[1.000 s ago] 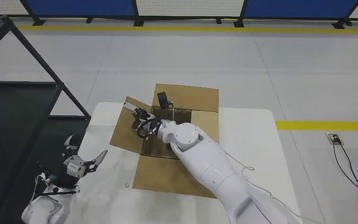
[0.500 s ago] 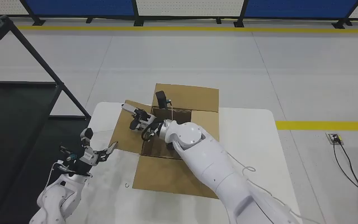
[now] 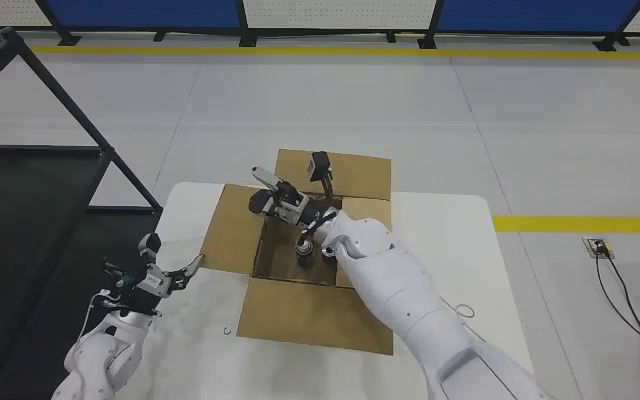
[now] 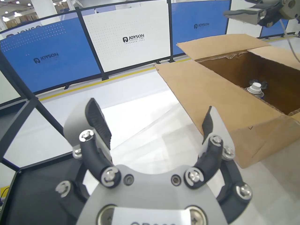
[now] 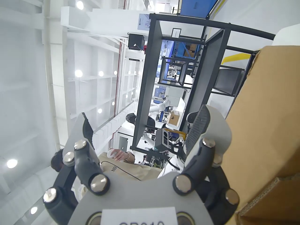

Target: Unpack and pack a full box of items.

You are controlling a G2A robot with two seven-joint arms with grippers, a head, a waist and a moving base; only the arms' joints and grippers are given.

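Your open right gripper (image 3: 293,175) has lifted off the brown cardboard box's (image 3: 300,312) left flap. Your left gripper (image 3: 172,255) is open too, so unpacking can likely start.

Right hand (image 3: 292,175) swung right, box flap (image 3: 228,228) flattened

White shells are covering the arms, a thin cable (image 3: 452,303) trailing off the right arm (image 3: 400,290). Left gripper (image 4: 152,105) and right gripper (image 5: 144,112) are showing silver screwed plates — black ribbed jaws.
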